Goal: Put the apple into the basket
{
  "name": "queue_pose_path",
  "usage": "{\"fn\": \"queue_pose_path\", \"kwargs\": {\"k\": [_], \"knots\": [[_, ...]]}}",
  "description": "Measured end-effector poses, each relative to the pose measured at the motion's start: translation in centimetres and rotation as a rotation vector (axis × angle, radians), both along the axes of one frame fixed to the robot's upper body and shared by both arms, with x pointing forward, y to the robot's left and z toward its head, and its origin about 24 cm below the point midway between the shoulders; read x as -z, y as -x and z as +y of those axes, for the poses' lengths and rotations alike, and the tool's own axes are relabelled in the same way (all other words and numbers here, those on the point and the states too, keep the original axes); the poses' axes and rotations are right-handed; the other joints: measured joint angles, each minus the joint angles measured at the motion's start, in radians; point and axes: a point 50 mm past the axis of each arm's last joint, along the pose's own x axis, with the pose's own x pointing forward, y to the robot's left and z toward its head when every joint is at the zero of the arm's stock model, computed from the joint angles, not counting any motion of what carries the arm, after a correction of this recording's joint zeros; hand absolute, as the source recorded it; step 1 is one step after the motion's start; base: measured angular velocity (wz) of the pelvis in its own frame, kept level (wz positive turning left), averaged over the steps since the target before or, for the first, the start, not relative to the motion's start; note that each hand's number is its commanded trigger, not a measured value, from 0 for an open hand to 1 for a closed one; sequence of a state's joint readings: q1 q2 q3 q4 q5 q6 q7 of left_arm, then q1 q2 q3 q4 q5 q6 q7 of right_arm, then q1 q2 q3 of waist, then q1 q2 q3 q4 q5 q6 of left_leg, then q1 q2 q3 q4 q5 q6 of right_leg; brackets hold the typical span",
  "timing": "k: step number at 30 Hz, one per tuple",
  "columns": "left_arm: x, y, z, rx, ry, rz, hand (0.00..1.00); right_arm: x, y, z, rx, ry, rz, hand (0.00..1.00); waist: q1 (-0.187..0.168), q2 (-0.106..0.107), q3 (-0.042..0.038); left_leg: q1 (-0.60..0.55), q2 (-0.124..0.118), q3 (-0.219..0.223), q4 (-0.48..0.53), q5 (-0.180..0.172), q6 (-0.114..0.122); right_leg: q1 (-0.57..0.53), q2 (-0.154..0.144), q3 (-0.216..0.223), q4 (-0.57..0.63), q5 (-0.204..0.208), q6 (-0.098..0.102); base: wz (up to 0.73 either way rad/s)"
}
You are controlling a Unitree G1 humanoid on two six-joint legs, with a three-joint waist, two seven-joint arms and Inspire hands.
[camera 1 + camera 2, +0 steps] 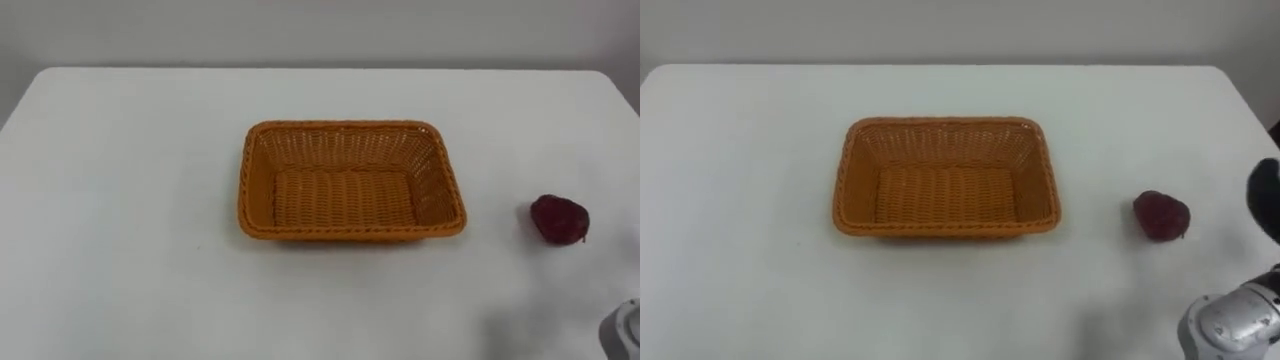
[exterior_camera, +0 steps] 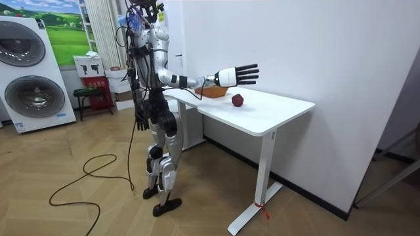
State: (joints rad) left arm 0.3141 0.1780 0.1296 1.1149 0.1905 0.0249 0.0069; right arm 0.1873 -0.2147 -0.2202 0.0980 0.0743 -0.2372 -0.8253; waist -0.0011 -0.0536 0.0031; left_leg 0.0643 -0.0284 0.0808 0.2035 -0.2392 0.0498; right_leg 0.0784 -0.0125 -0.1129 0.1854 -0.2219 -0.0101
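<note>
Right hand (image 2: 235,75) reaches forward, fingers (image 2: 250,70) straight; left hand (image 2: 141,122) hangs down.

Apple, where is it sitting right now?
In the left eye view the apple lies on the white table, to the robot's right of the orange basket and apart from it; the right robot hand hovers open nearby.

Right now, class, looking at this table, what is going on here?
The robot stands at a white table, its right robot hand held out open above it, holding nothing. The apple lies on the table, right of the empty wicker basket, untouched. The left robot hand hangs at its side.
</note>
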Motion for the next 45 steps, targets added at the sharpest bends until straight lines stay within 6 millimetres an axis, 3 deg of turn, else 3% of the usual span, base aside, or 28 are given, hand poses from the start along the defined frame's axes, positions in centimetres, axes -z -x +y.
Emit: {"fn": "queue_pose_path", "kwargs": {"k": [7, 16, 20, 27, 34, 39, 45], "knots": [[-0.1, -1.0, 0.0, 0.030, 0.009, -0.032, 0.00, 2.1, -0.9, 1.9, -0.203, -0.047, 0.150, 0.00, 0.004, 0.010, -0.0021, -0.002, 0.000, -0.002, 0.001, 0.000, 0.000, 0.007, 0.000, -0.003, -0.001, 0.002, 0.001, 0.00], [0.0, -1.1, -0.2, 0.047, 0.020, -0.026, 0.00, 3.3, -1.0, 2.3, -0.275, -0.069, 0.213, 0.00, 0.003, 0.009, -0.0062, 0.003, 0.000, -0.002, 0.001, 0.000, 0.000, 0.010, -0.001, -0.004, -0.001, 0.002, 0.001, 0.00], [0.0, -1.0, -0.1, 0.045, 0.021, -0.022, 0.00, 4.9, -0.6, 2.4, -0.317, -0.109, 0.300, 0.00, 0.005, 0.010, -0.0053, 0.021, 0.001, -0.002, 0.000, 0.000, 0.000, 0.027, -0.002, -0.003, -0.002, 0.002, 0.001, 0.00], [0.0, -1.2, -0.2, 0.045, 0.036, -0.017, 0.00, 5.6, -0.5, 2.4, -0.349, -0.148, 0.337, 0.00, 0.003, 0.010, -0.0045, 0.020, 0.001, -0.001, 0.003, 0.000, 0.000, 0.028, -0.002, -0.004, 0.000, 0.002, 0.001, 0.00], [-0.1, -1.3, 0.2, 0.048, 0.027, -0.017, 0.00, 7.2, -0.1, 2.2, -0.381, -0.209, 0.399, 0.00, 0.001, -0.002, -0.0005, 0.020, 0.002, -0.005, 0.004, 0.001, 0.002, 0.041, -0.006, -0.021, 0.000, 0.002, 0.001, 0.05], [-0.3, -1.2, 0.9, 0.052, 0.010, -0.013, 0.00, 7.9, -0.6, 1.6, -0.422, -0.231, 0.447, 0.00, -0.002, -0.031, 0.0011, 0.018, 0.005, -0.017, 0.008, 0.001, 0.002, 0.043, -0.006, -0.027, 0.000, 0.004, 0.002, 0.04], [-0.4, -1.0, 1.2, 0.051, 0.026, 0.002, 0.00, 8.0, -1.1, 0.2, -0.448, -0.197, 0.509, 0.00, 0.000, -0.027, -0.0017, 0.016, 0.000, -0.029, 0.001, 0.003, 0.006, 0.044, -0.006, -0.027, -0.001, 0.011, 0.006, 0.02]]}}
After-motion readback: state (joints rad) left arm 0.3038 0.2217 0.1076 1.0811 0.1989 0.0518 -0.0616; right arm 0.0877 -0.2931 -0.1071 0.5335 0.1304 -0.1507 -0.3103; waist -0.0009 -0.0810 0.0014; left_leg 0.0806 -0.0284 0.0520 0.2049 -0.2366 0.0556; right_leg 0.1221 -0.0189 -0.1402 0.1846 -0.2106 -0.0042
